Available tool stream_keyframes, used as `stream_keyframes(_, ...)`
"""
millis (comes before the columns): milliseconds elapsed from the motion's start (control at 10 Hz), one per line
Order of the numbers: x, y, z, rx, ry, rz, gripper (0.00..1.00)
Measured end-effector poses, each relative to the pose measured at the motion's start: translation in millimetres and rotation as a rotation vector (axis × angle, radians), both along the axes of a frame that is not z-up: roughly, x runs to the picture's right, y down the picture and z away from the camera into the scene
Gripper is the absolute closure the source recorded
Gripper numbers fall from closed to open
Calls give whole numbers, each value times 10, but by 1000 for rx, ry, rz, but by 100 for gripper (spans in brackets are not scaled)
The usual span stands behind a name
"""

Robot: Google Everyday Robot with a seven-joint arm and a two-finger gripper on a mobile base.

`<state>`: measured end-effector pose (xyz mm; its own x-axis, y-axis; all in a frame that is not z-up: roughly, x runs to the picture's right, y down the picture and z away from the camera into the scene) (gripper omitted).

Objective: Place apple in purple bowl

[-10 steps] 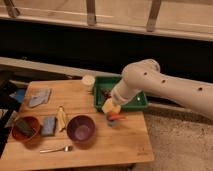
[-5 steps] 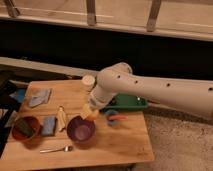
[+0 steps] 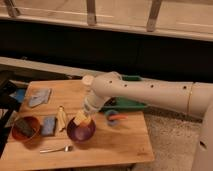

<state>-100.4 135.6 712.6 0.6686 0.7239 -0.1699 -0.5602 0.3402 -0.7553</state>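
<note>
Moved since 0.5 s ago: my arm has swung further left and down, from beside the green tray [image 3: 131,104] to right over the purple bowl [image 3: 80,130].
End effector: the end effector [image 3: 82,119] sits just above the bowl's rim, on its upper left side, wrist pointing down; I cannot tell how its grip is set.
Apple: an orange-red shape between the yellowish fingers at the tip, just inside the bowl's top edge, looks like the apple [image 3: 81,118]; whether it hangs in the grip or already rests in the bowl I cannot tell.
Bowl: stands upright on the wooden worktop [image 3: 115,145], between the orange bowl [image 3: 25,128] on its left and a small blue cup [image 3: 114,118] on its right.
Nearby: 1 fork [image 3: 56,149] lies in front of the bowls, a banana [image 3: 62,119] just left of the purple bowl.
Step in hand: I judge this the placing step, near its end.
Next move: I would let go of the fruit low inside the bowl, then lift straight up, clear of the rim so the bowl does not tip or slide.
</note>
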Motion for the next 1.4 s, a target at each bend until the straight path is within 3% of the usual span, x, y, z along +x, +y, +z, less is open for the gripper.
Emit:
stream_keyframes(200, -55, 88, 163, -43, -42, 26, 69)
stream_keyframes(400, -166, 155, 175, -75, -92, 50, 49)
stream_keyframes(500, -150, 153, 160, -68, -107, 64, 40)
stream_keyframes(600, -126, 145, 159, -65, -109, 70, 36)
stream_keyframes(1400, -141, 149, 155, -65, -111, 68, 36)
